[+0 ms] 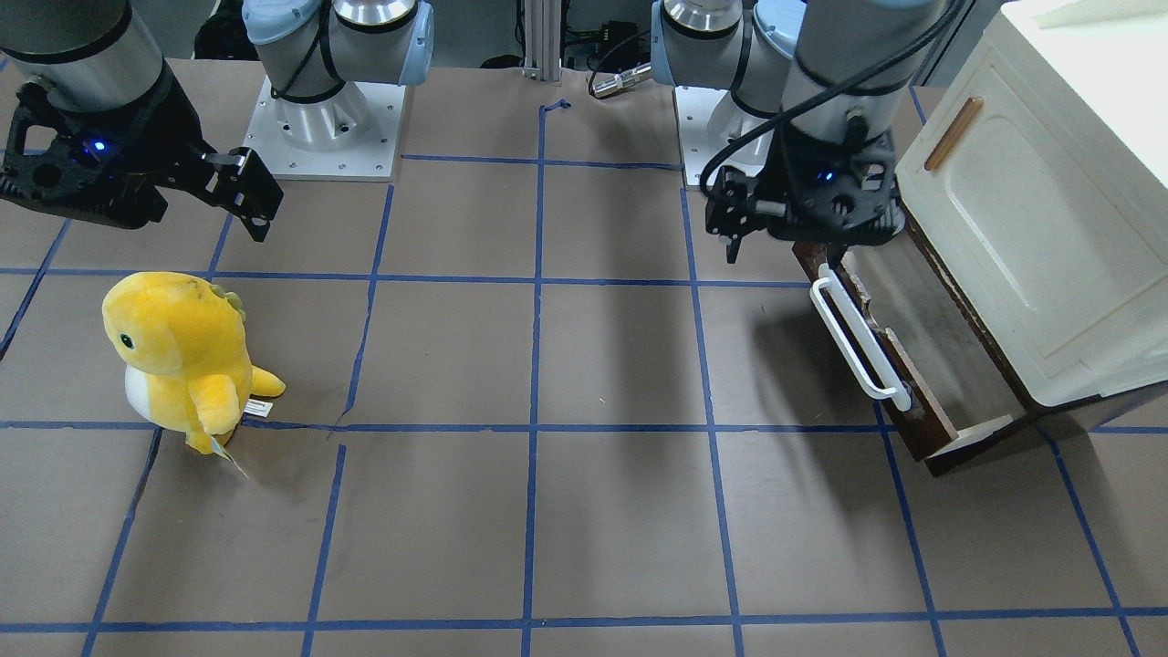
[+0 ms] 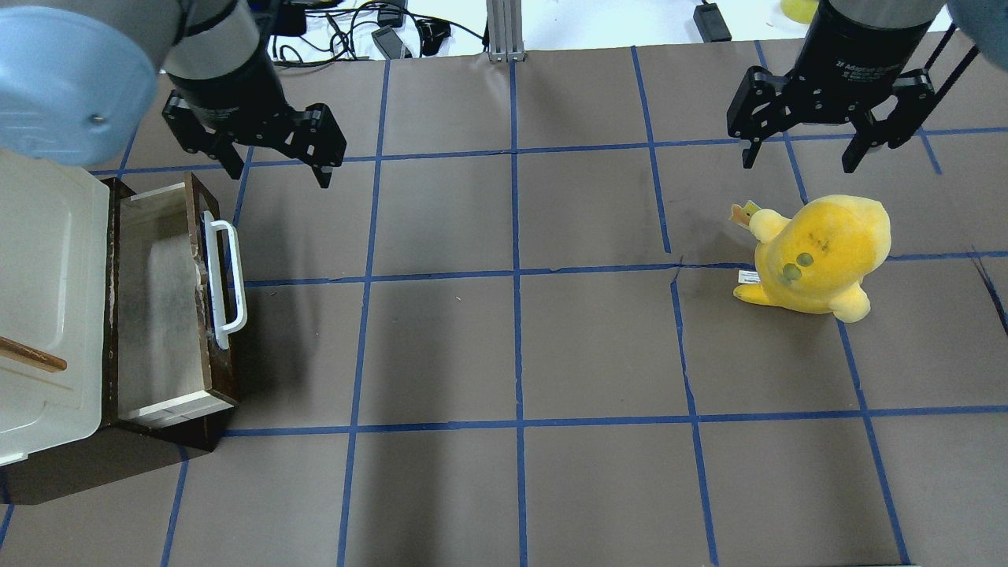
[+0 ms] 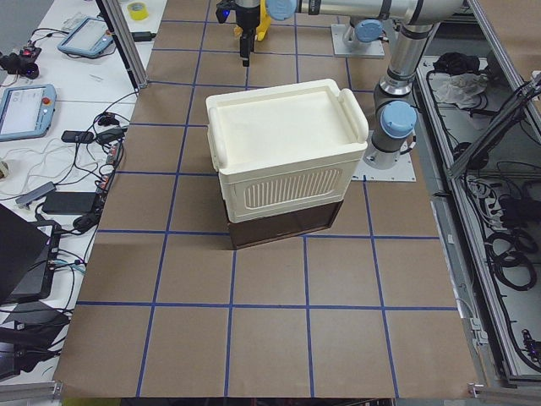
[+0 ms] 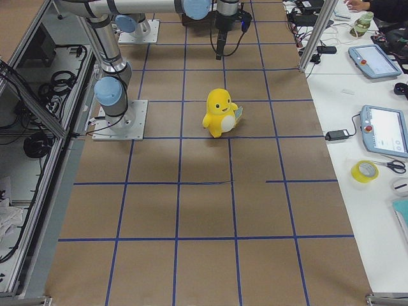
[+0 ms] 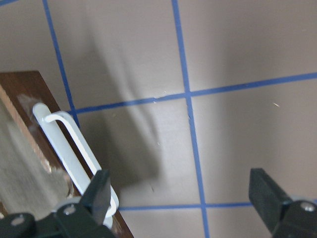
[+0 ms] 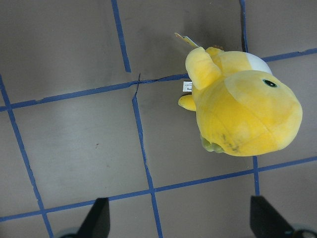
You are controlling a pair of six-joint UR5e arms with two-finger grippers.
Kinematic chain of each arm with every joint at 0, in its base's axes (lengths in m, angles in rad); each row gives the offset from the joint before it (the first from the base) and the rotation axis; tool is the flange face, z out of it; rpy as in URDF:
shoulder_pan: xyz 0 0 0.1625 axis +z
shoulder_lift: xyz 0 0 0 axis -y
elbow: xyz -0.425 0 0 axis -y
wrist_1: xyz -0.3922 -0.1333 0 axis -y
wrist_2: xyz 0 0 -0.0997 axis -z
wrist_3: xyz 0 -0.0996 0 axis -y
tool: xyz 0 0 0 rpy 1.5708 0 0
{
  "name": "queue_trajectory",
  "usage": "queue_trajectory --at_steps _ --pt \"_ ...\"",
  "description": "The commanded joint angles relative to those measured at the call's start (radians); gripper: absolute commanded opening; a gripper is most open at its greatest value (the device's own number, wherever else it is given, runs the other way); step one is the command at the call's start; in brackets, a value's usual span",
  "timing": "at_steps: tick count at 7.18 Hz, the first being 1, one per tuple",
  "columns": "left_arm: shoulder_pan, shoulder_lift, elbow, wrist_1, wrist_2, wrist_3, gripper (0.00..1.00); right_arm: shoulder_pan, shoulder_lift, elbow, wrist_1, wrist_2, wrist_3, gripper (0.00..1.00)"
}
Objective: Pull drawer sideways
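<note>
The drawer (image 2: 157, 291) stands pulled out from under a cream cabinet (image 2: 47, 276) at the table's left. It has a dark brown front, a long white bar handle (image 2: 228, 283) and pale inner walls. It also shows in the front view (image 1: 922, 338). My left gripper (image 2: 279, 169) is open and empty, hovering over the far end of the drawer front. In the left wrist view (image 5: 181, 193) one fingertip (image 5: 101, 188) sits just beside the handle (image 5: 69, 144). My right gripper (image 2: 799, 161) is open and empty, far off on the right.
A yellow plush toy (image 2: 819, 252) stands on the table's right side, just in front of my right gripper, and shows in the upper right of the right wrist view (image 6: 242, 111). The cabinet (image 1: 1031, 210) rises tall beside the left arm. Brown paper with blue tape lines covers the table.
</note>
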Motion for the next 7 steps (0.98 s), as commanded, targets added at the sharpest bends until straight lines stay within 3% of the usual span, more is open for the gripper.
queue_trajectory --at_steps 1,7 --pt "0.069 0.094 -0.015 -0.031 -0.041 0.073 0.99 0.001 0.000 0.000 0.000 0.000 0.000 1.00" --pt "0.081 0.099 -0.045 0.014 -0.040 0.064 0.98 0.001 0.000 0.000 0.000 0.000 0.000 1.00"
